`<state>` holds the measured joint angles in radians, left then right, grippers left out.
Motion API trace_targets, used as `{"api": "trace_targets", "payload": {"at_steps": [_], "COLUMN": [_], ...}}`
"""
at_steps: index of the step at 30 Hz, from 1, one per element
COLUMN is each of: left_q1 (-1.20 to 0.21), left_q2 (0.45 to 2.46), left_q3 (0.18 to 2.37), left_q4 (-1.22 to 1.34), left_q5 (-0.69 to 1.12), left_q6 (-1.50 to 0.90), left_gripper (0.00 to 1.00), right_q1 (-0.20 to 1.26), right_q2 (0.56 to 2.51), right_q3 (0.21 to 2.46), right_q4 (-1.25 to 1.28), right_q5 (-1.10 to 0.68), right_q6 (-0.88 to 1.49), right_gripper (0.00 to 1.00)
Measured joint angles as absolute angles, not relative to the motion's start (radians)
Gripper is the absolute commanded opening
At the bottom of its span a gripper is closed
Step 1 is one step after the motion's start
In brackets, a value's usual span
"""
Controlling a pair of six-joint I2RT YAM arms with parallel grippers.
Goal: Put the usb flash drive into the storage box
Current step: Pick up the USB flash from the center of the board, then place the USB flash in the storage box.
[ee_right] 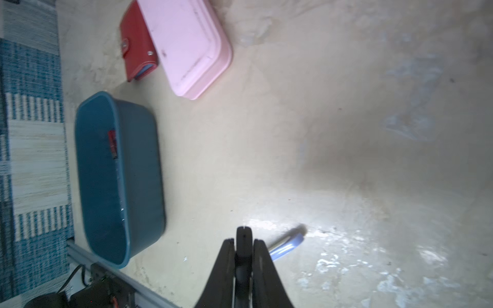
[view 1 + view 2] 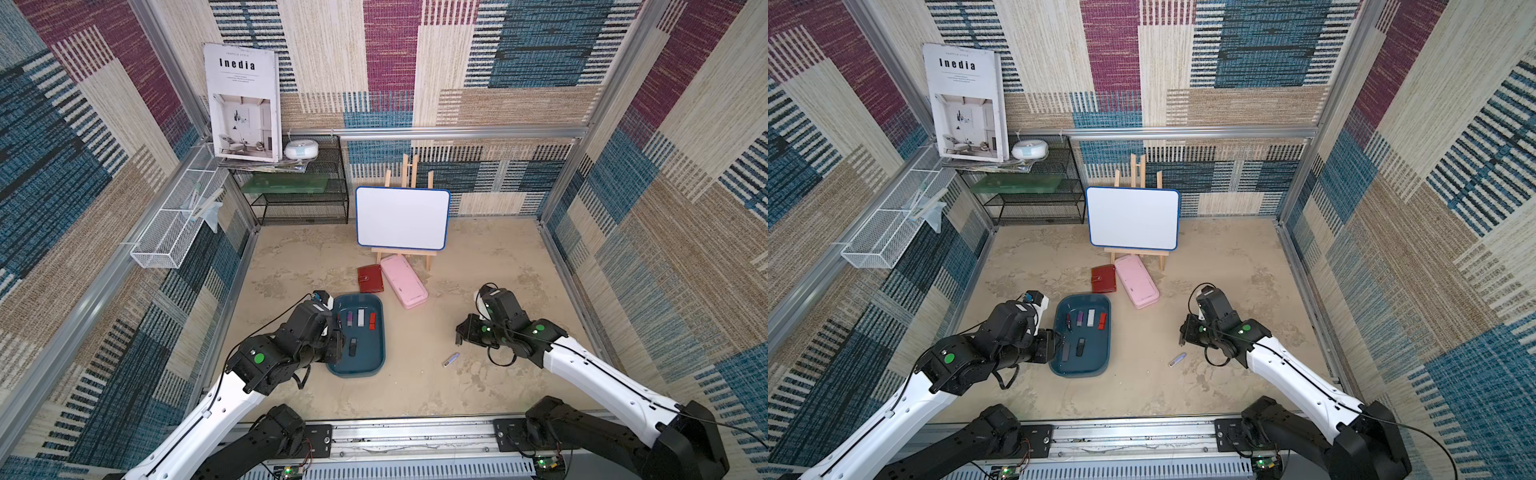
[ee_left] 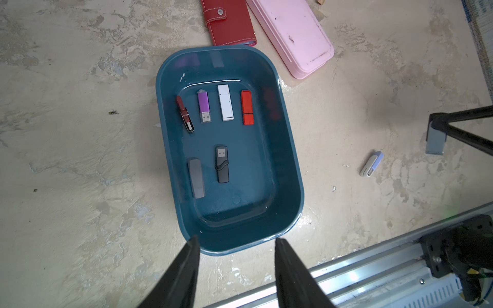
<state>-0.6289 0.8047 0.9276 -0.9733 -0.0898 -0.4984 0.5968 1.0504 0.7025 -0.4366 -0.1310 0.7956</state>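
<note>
Bench (image 2: 415,390): sandy, mottled, walled in on three sides.

Storage box (image 2: 368,359) sits left of centre in both top views, long axis running away from the robot. Pink case (image 2: 404,286) lies past its far right corner, angled. Red wallet (image 2: 370,278) is closed, right up against the case's left edge, just beyond the box's far rim.

Box contents: a row of four drives (image 3: 225,102) (dark red, purple, white, red) at the wallet end. A grey drive (image 3: 197,178) and a black drive (image 3: 222,164) lie side by side nearer the middle.

Left gripper (image 3: 236,241) hangs at the box's left side toward the near end, fingers moderately apart, nothing between them.

Right gripper (image 2: 458,340) is over the right half of the bench, tips down, fingers closed on a dark usb drive.

Usb flash drive (image 2: 451,359): lavender and white, flat on the bare bench, outside the box. It lies between the box and the right gripper, much closer to the gripper. It is just beside the closed fingers, on the robot's side of them and slightly toward the box. The right wrist view is smeared, so contact is hard to call there. The top views seem to show a small gap between tips and drive.
</note>
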Motion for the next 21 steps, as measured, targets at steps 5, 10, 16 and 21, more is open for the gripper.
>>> {"api": "trace_targets", "payload": {"at_steps": [5,10,16,21], "left_q1": [-0.629,-0.629,-0.629,-0.629], "left_q2": [0.809,0.803,0.8,0.78], "left_q3": [0.929,0.929,0.934,0.934], "left_q4": [-0.976,-0.986,-0.993,-0.995], "left_q5": [-0.118,-0.144,-0.17,-0.188], "left_q6": [-0.511,-0.518,-0.525,-0.537], "left_gripper": [0.5,0.5,0.5,0.5], "right_q1": [0.768,0.882,0.942,0.978], "right_q2": [1.229,1.461,1.673,1.841], "right_q3": [0.923,1.124,1.269,1.37], "right_q4": [-0.418,-0.401,-0.381,-0.386], "right_q5": [-0.143,-0.137,-0.147,-0.162], "right_q6": [0.825,0.83,0.826,0.813], "right_gripper": [0.05,0.05,0.06,0.07]}}
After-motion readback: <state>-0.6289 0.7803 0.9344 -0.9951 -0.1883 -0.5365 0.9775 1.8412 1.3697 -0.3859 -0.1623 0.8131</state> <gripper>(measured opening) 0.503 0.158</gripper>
